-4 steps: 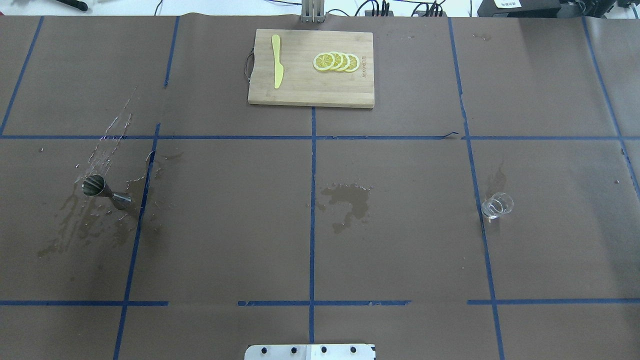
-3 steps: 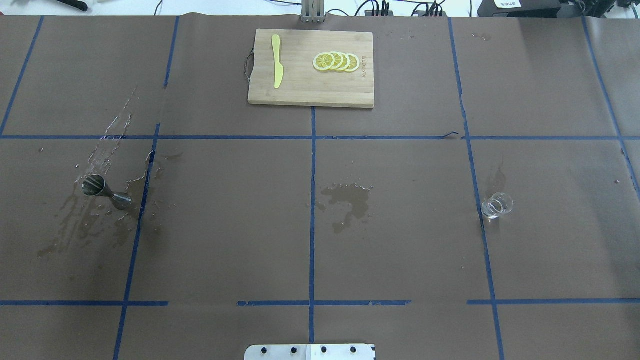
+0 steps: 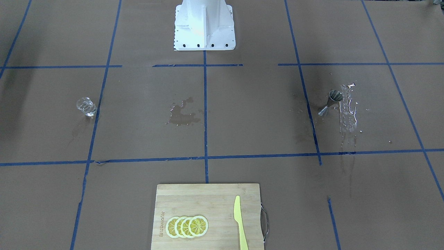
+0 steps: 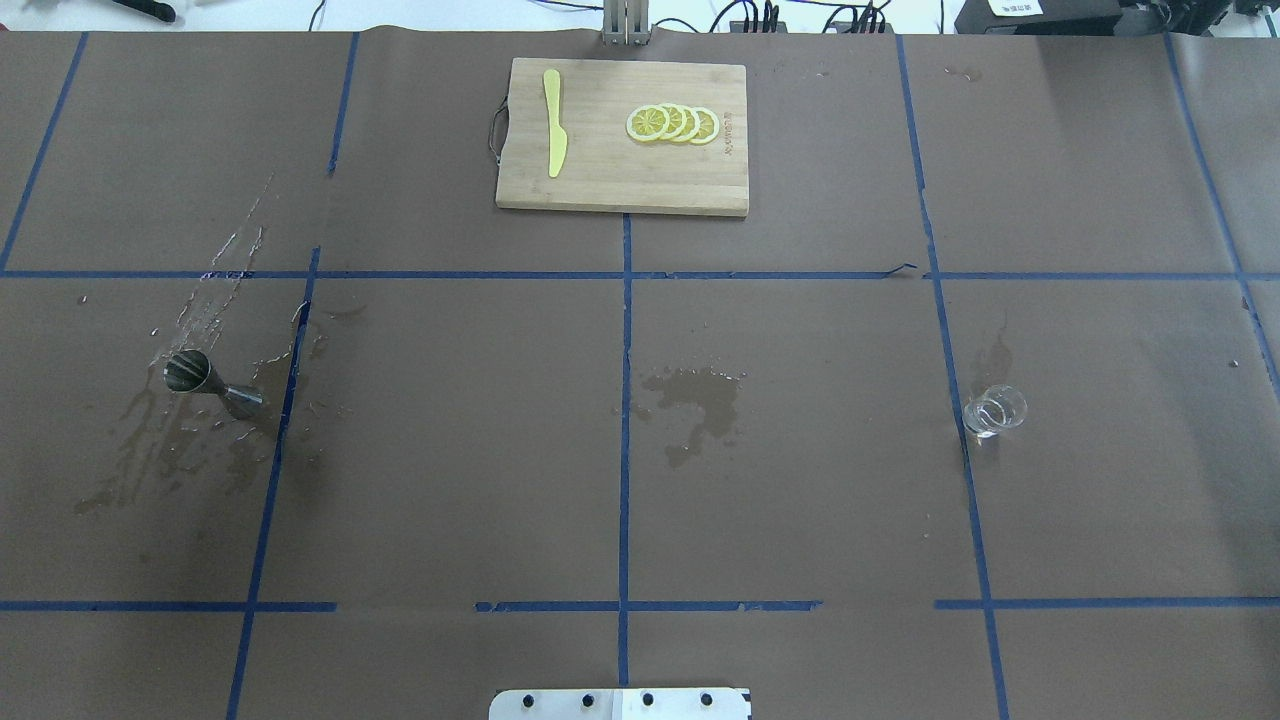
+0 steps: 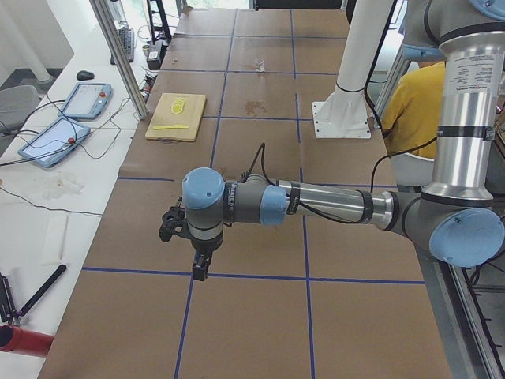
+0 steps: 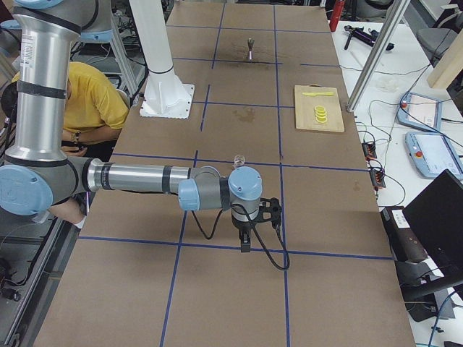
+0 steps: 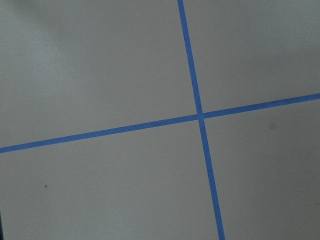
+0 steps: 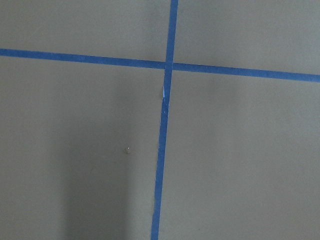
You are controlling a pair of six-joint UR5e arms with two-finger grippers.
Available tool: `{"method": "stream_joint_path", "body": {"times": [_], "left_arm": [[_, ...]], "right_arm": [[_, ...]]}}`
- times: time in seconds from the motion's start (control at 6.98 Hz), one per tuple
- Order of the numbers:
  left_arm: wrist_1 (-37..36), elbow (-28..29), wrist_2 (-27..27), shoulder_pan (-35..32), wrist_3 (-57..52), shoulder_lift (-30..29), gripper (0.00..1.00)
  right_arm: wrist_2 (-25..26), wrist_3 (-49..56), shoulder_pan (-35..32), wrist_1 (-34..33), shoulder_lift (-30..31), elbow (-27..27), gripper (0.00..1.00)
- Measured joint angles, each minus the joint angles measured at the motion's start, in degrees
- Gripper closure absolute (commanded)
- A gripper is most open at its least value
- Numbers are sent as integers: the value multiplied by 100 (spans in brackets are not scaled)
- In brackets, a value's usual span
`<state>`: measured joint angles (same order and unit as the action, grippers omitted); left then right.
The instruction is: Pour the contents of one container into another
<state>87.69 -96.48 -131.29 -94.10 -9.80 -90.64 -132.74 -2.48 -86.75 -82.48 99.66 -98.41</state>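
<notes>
Tumbler [image 4: 995, 410] stands upright at 3 o'clock of the table [image 4: 450, 450] in the overhead view, clear, just right of a blue tape line; jigger [image 4: 212, 384] stands upright at 9 o'clock, well apart from it, on a spread of wet stains [image 4: 170, 450] and droplets; a second damp patch [image 4: 700, 395] lies between them, near the centre; neither vessel is touched by anything.

Right gripper [image 6: 244, 242] shows only in the right side view, pointing down over a tape line, at 6 o'clock from the tumbler and apart from it; whether its jaws are parted or closed, I cannot tell.

Left gripper [image 5: 201, 268] shows only in the left side view, pointing down high above the table, with the tumbler far off at 12 o'clock; its jaws cannot be judged either.

Both wrist cameras see only brown paper and crossing tape.

At 12 o'clock in the overhead view lies a wooden cutting board [image 4: 620, 185], bearing a yellow knife [image 4: 553, 125] and overlapping lemon slices [image 4: 672, 124].
</notes>
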Motion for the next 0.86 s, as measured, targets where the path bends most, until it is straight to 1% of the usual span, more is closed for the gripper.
{"method": "stream_joint_path", "body": {"times": [0.29,0.57,0.72,0.86], "left_arm": [[389,12,-12,19,5,20,0],[814,57,-32,39,30,-3,0],[1185,89,-110,45,23,4,0],[1764,124,-263,51,7,56,0]], "right_arm": [[-1,-48,24,-6,-53,-140,0],[34,-83,33,1,-117,-464,0],[39,-150,35,-1,-164,-615,0],[33,-323,33,-7,-229,-674,0]]}}
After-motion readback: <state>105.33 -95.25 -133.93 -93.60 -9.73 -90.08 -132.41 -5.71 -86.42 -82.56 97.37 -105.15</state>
